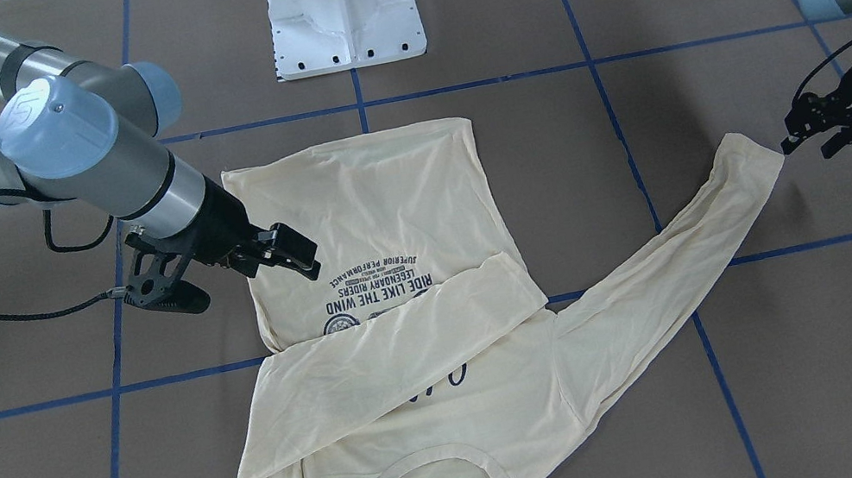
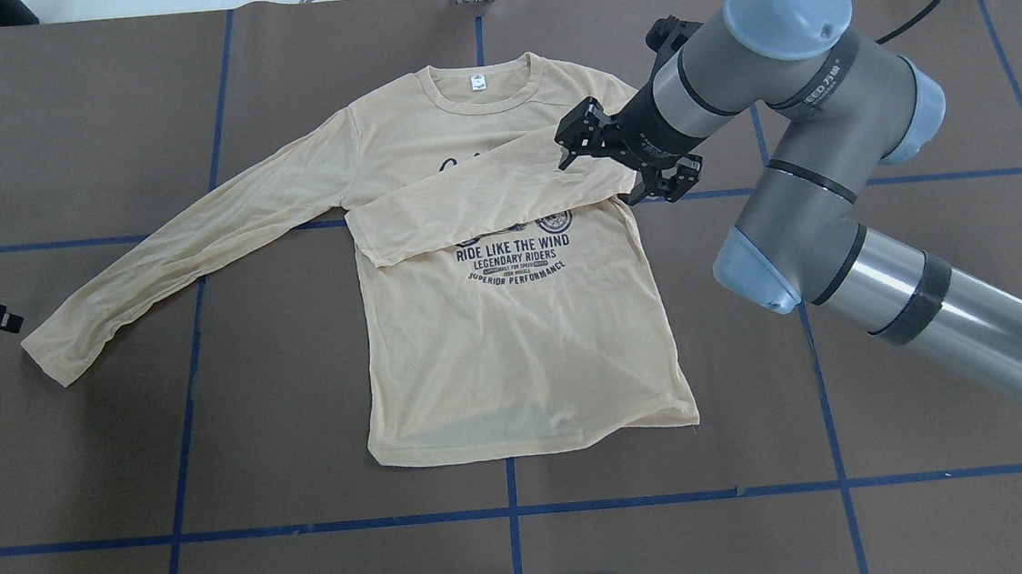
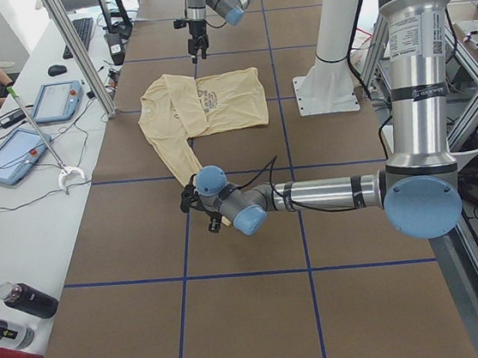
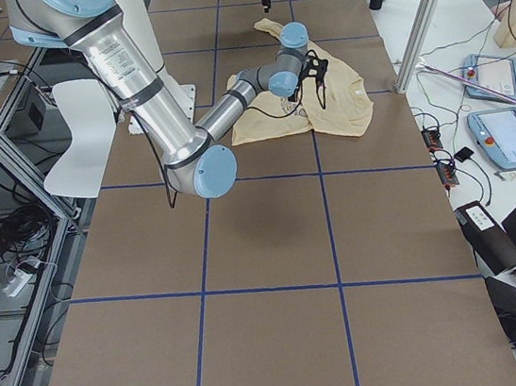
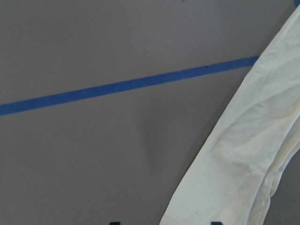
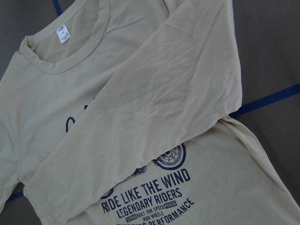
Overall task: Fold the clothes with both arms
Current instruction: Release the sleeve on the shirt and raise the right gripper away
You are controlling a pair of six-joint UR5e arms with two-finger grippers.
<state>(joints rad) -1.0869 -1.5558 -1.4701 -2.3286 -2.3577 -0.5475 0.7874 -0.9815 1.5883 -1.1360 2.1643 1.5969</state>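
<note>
The cream-yellow long-sleeved T-shirt (image 2: 515, 341) lies flat, print up, with its neck label (image 2: 478, 82) on the far side from the robot. One sleeve (image 2: 486, 198) is folded across the chest and covers part of the print. The other sleeve (image 2: 180, 249) lies stretched out to the robot's left. My right gripper (image 2: 574, 131) hovers open and empty over the folded sleeve's shoulder end; it also shows in the front view (image 1: 315, 263). My left gripper (image 1: 800, 145) is open and empty just beyond the stretched sleeve's cuff (image 1: 762, 158). The left wrist view shows that sleeve (image 5: 243, 154).
The white pedestal base (image 1: 343, 8) stands at the robot's side of the brown table, which has blue tape lines (image 2: 512, 510). Tablets (image 3: 20, 152) and bottles (image 3: 24, 300) lie on a side bench by an operator.
</note>
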